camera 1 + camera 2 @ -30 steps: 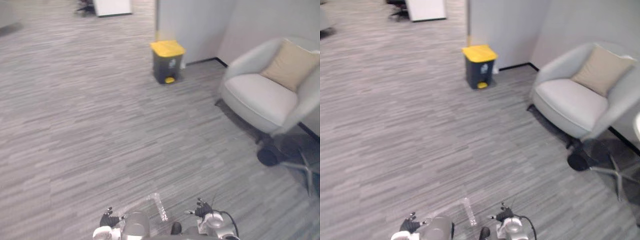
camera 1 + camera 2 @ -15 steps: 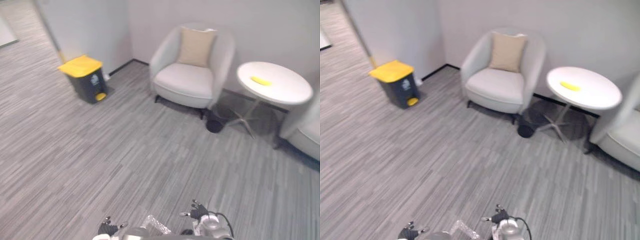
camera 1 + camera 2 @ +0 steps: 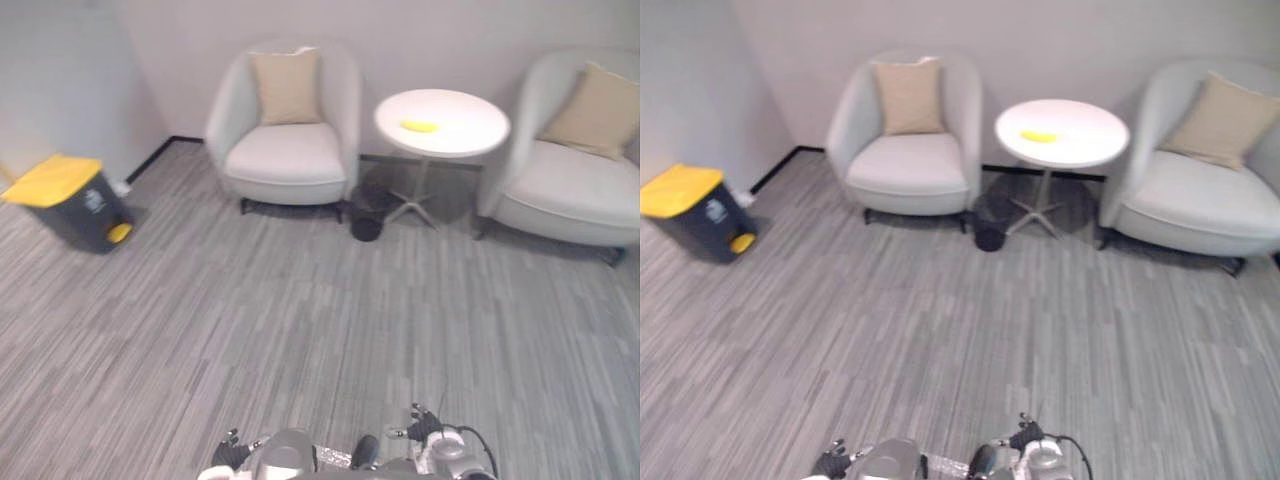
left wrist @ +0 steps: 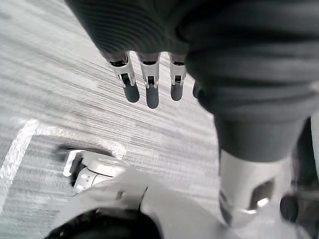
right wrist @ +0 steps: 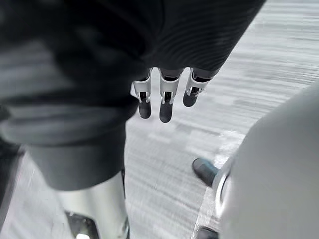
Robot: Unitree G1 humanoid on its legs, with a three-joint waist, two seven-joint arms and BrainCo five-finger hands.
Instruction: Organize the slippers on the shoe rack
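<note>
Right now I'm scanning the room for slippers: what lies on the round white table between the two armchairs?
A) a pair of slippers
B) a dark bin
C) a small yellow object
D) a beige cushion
C: a small yellow object lies alone on the round white table; what it is cannot be told.

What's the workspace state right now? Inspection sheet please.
surface: grey striped carpet floor
job's things: nothing seen
clutter: dark bin with a yellow lid at the left; small dark object on the floor by the table's foot; yellow item on the table
hands: left hand and right hand low over the floor, fingers straight, holding nothing
cables: a black cable loops at the right wrist
surroundings: left armchair and right armchair either side of a round white table, against a pale wall
</note>
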